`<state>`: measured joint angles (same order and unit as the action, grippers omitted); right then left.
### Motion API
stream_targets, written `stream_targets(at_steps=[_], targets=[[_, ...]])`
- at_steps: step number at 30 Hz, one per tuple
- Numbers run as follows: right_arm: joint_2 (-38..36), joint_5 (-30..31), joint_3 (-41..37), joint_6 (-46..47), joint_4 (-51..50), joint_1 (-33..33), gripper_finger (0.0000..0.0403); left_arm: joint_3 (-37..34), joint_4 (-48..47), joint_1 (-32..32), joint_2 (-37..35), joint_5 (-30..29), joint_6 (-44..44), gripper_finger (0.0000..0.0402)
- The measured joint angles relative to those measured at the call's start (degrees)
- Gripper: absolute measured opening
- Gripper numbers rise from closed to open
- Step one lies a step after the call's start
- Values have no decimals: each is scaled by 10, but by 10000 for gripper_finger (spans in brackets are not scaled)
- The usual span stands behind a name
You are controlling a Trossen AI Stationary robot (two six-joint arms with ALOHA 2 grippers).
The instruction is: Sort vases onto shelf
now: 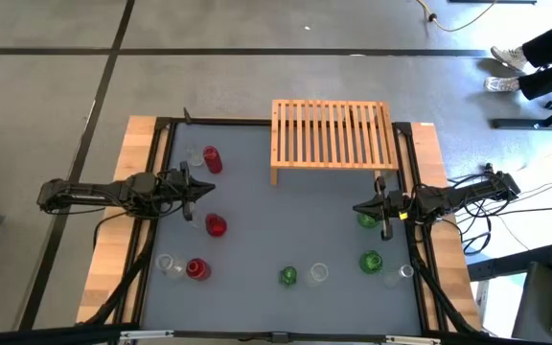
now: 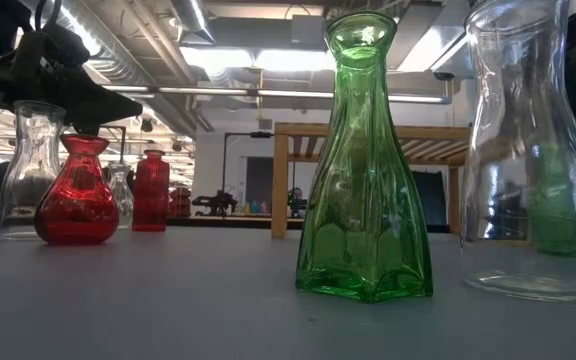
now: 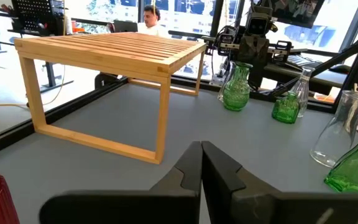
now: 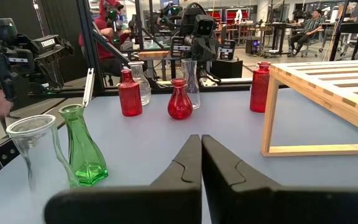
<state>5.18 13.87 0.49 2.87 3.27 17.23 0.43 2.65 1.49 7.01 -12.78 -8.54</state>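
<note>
Both grippers, left (image 3: 201, 163) and right (image 4: 201, 155), closed, empty; shelf (image 1: 333, 134) bare; clear vases (image 1: 168, 264) faint.

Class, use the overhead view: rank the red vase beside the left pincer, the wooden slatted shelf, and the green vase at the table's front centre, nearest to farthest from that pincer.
1. Red glass vase, on the mat just front of the left pincer.
2. Light-wood slatted shelf, at the back centre.
3. Green glass vase, at the front centre, though nearly tied with the shelf.
</note>
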Motion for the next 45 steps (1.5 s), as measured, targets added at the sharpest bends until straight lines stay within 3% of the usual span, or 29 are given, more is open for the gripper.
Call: stream_targets(at_steps=[16, 28, 32, 35, 40, 45], targets=[[0, 0, 0, 0, 0, 0, 0, 0, 3, 0, 0, 0, 4, 0], [0, 11, 0, -20, 1, 0, 0, 0, 186, 0, 0, 21, -13, 0], [0, 11, 0, -17, 7, 0, 0, 1, 221, 0, 0, -3, -12, 0], [0, 11, 0, 18, 37, 0, 0, 16, 219, 0, 3, 11, -14, 0], [0, 20, 0, 26, 94, 0, 0, 64, 219, 0, 55, 58, -12, 0], [0, 41, 0, 3, 134, 0, 0, 135, 220, -15, 166, 63, -3, 0]])
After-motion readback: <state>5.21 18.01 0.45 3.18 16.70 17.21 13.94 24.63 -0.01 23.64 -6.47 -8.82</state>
